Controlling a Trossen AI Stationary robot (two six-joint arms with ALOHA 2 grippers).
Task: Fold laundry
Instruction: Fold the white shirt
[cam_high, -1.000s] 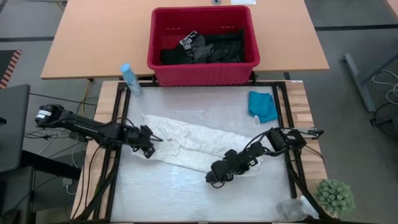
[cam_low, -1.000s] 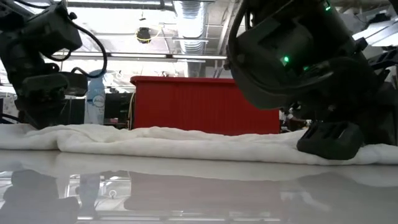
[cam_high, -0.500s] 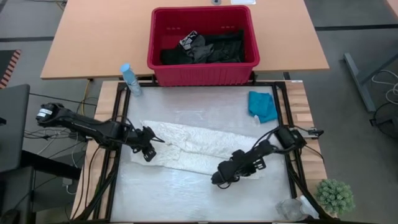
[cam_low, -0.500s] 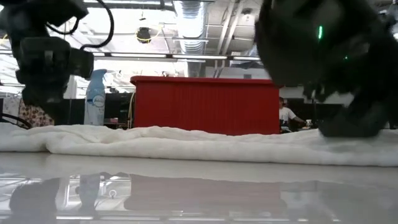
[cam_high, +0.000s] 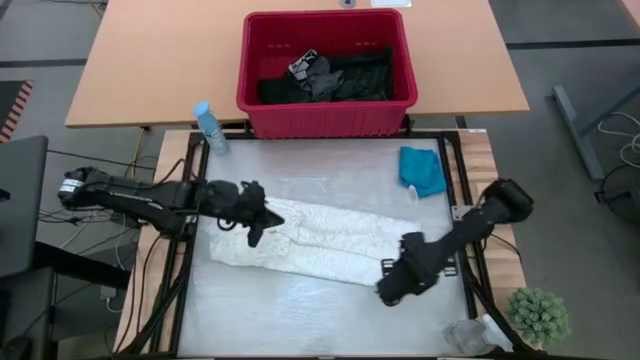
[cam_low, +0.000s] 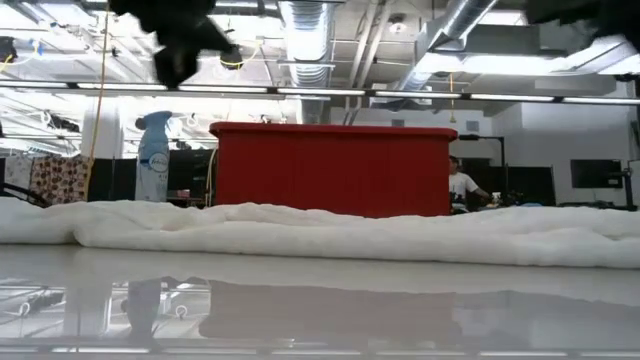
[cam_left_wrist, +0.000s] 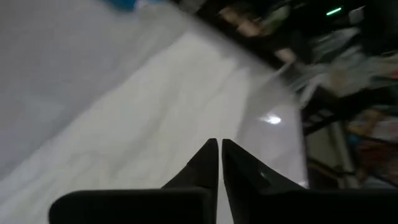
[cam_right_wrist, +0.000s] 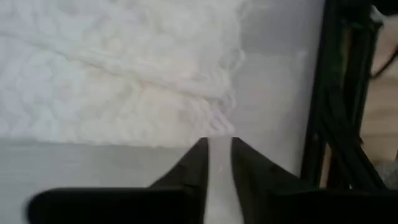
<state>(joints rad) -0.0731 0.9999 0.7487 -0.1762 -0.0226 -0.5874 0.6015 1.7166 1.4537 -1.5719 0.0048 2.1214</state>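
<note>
Shows a white lacy garment (cam_high: 320, 242) as a long slanted band across the middle of the high view, running from left of centre down toward lower right, flat on the glossy tabletop (cam_high: 290, 315). Places a small teal garment (cam_high: 424, 171) apart at centre right, and dark garments (cam_high: 335, 76) heaped in a red basket (cam_high: 262, 98) at upper centre, beyond the tabletop's far edge.

Puts the left end effector (cam_high: 254, 228) over the band's left end, lifted clear in the low view, fingers clenched together with no cloth seen between them in the left wrist view. Puts the right end effector (cam_high: 388, 293) at lower right, just off the band's right end, fingers parted by a narrow gap with only bare tabletop showing between them, so released and grasping nothing.

Likely risks from here:
- Sliding the whole band across the slick surface instead of folding it, through a pinch on one end only.
- Catching a single layer of the lacy cloth, leaving the underside behind and the fold lopsided.
- Snagging a fingertip in the open lace on the way down and tugging the edge crooked.
- Missing the thin right edge altogether, given the narrow gap and the start beside the cloth.
</note>
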